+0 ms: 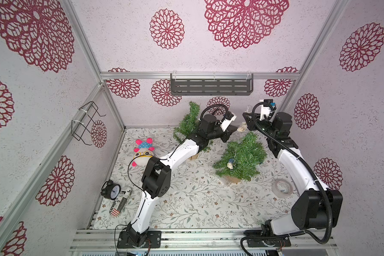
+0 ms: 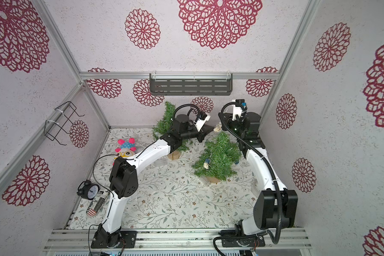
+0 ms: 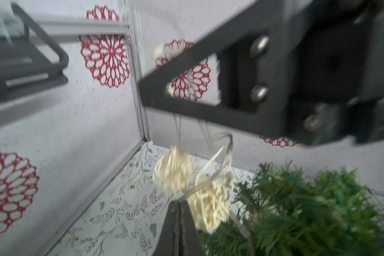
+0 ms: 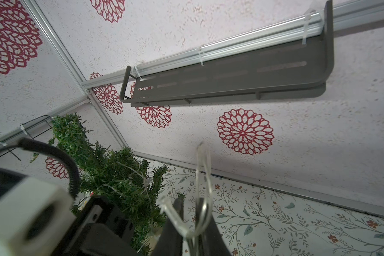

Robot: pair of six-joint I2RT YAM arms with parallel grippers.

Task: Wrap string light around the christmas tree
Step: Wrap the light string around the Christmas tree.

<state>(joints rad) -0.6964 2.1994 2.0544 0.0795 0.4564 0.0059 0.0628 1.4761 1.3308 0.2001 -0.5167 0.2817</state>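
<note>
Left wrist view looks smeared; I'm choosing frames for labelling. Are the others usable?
Left wrist view: motion-blurred, string light and christmas tree smeared. Right wrist view: sharp, the wire loop crisp. Both top views: sharp, evenly lit.

The walls (image 1: 208, 55) are speckled pinkish white with crimson lace-like flower medallions, and the desk (image 1: 186, 199) is white, printed with grey-green leafy sprigs and small rust-red blossoms. The christmas tree (image 1: 242, 159) toward two o'clock and the second tree (image 1: 186, 124) at twelve o'clock are deep green, and the string light (image 3: 182, 175) has cream woven balls on clear wire. At nine o'clock the plush toy (image 1: 143, 153) is cream with hot-pink ears, a blue white-dotted cap and yellow glasses. The alarm clock (image 1: 111, 190) at eight o'clock is black with a white face, the tape roll (image 1: 283, 187) at four o'clock is off-white, and the shelf (image 1: 211, 87) is dark grey.
</note>
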